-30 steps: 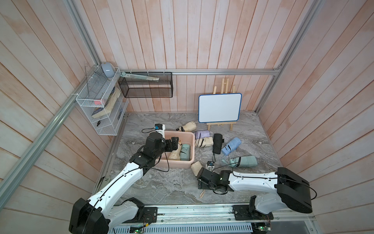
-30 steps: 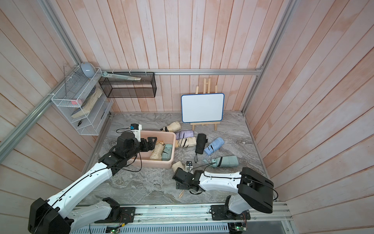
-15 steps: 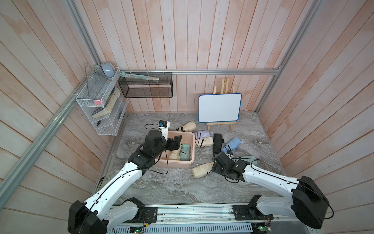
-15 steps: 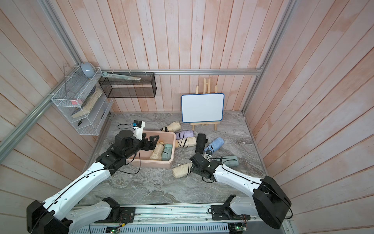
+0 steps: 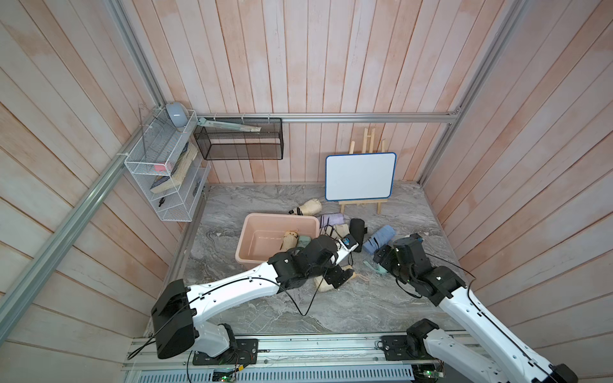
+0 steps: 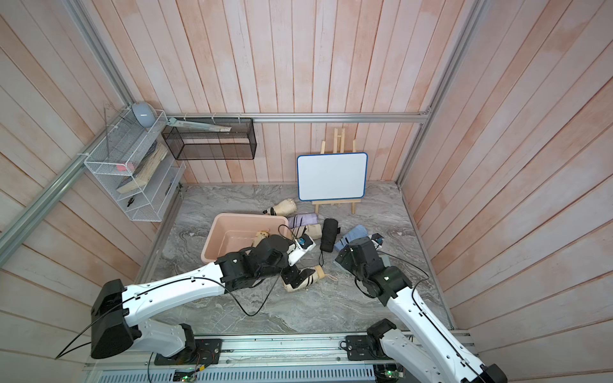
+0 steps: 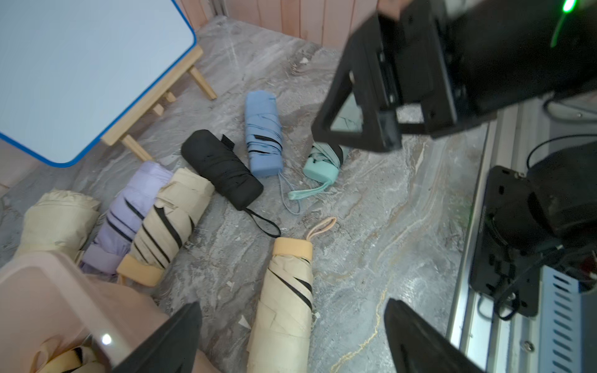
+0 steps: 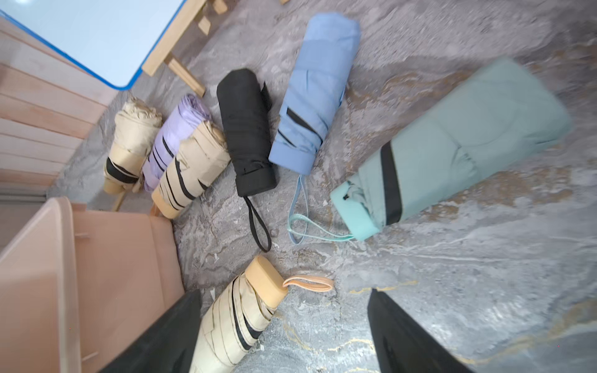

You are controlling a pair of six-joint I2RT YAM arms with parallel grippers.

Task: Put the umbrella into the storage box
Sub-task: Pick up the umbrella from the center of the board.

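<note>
We see the left claw (image 7: 292, 303) spread wide. Its two black fingers (image 7: 174, 336) stand on either side of a folded cream umbrella (image 7: 287, 274) with thin black stripes, a tan handle cap and a peach wrist loop. There is a gap between the fabric and each finger, so the claw has hold of nothing. In both top views the left arm covers part of this cream umbrella.

The cream umbrella lies flat on the grey marbled counter (image 5: 365, 308). It is just outside the storage box (image 5: 278, 217), at the corner nearest the robot on its right. The storage box is a pale pink rectangular plastic tub with rounded corners and a thick rim. At the right end of the box lie a second cream folded umbrella (image 5: 288, 239) and a grey-green one (image 5: 301, 241).

The right claw (image 8: 284, 292) is also wide open and empty. It hangs above the counter by a mint-green folded umbrella (image 8: 452, 145) with a black band.

Further back, five more folded umbrellas lie side by side to the right of the box:
- a blue one (image 8: 316, 93)
- a black one (image 8: 245, 129)
- a cream one with black stripes (image 8: 190, 168)
- a lilac one (image 8: 174, 135)
- a plain cream one (image 8: 132, 142)

Behind them a blue-framed whiteboard (image 5: 361, 180) stands on a wooden easel.
</note>
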